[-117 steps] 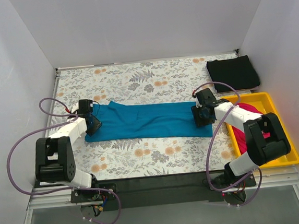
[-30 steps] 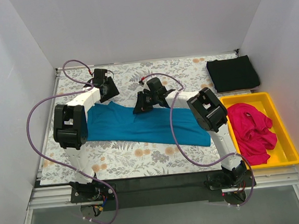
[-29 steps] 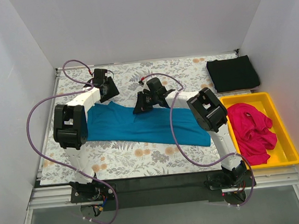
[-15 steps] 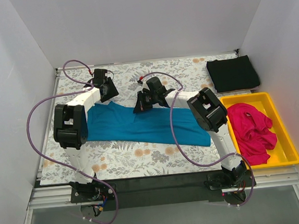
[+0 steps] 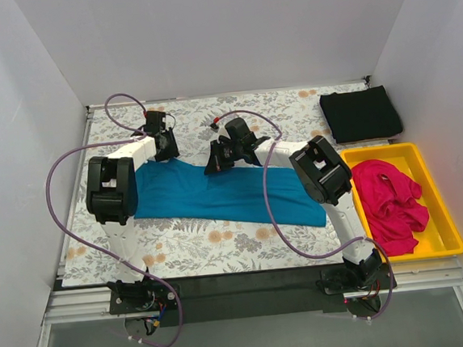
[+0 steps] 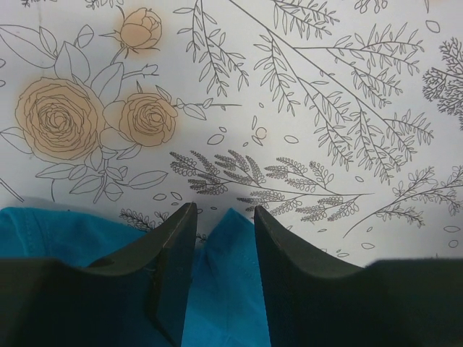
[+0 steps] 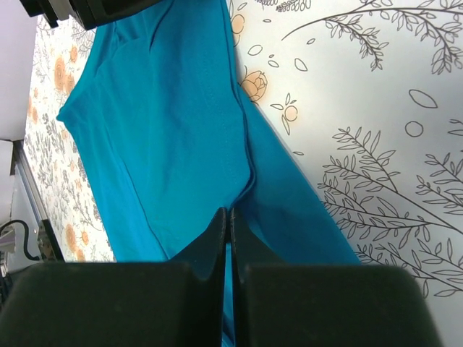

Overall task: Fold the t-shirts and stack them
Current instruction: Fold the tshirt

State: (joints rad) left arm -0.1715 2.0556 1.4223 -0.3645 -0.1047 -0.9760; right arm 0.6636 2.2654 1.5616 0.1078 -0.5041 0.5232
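The teal-blue t-shirt (image 5: 217,193) lies as a long folded strip across the middle of the table. My left gripper (image 5: 163,147) is at its far left corner; in the left wrist view the gripper (image 6: 223,217) is open, with the shirt's corner (image 6: 230,275) lying between the jaws. My right gripper (image 5: 216,162) is at the shirt's far edge near the middle. In the right wrist view it (image 7: 228,214) is shut on a fold of the teal shirt (image 7: 173,123). The black t-shirt (image 5: 362,113) lies folded at the back right. The magenta-pink t-shirt (image 5: 389,199) lies crumpled in the tray.
The yellow tray (image 5: 449,223) stands at the right edge of the table. The flower-patterned table cover (image 5: 221,243) shows in front of and behind the teal shirt. White walls close in the left, back and right sides.
Since 3.9 s ago both grippers have moved from the shirt's two ends to its far edge. In the last second the left gripper shifted slightly and the right gripper stayed almost still.
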